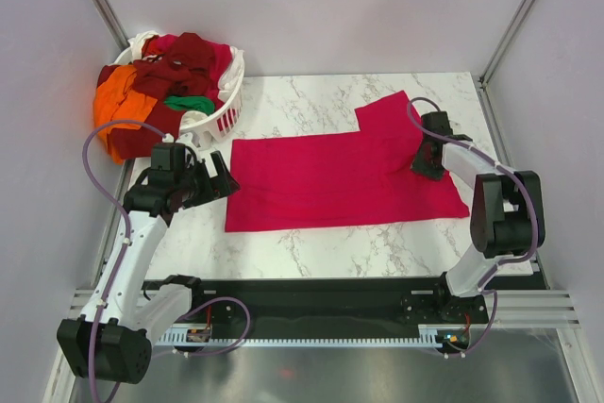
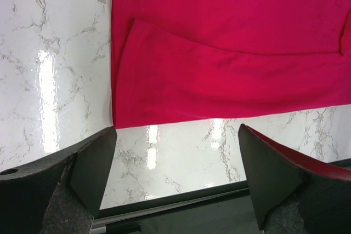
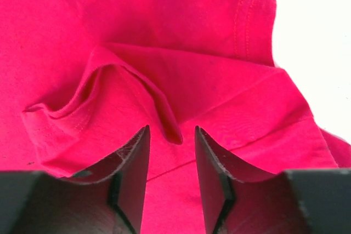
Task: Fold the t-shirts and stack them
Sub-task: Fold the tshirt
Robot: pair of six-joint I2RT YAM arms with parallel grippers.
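Now, pink shirt [image 1: 340,176] flat on the tabletop [image 1: 311,247], one sleeve bunched.
Your left hand [image 1: 223,179] hangs wide apart just off the pink shirt's left edge; your right hand [image 1: 429,165] straddles a raised fold at the far-right sleeve, fingers narrowly apart, grip unclear.

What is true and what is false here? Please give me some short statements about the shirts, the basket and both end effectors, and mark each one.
1. The pink shirt lies spread on the table. True.
2. The basket is empty. False: it holds a pile of shirts.
3. The left end effector is open and holds nothing. True.
4. The right end effector is over bare table. False: it is over the pink shirt.
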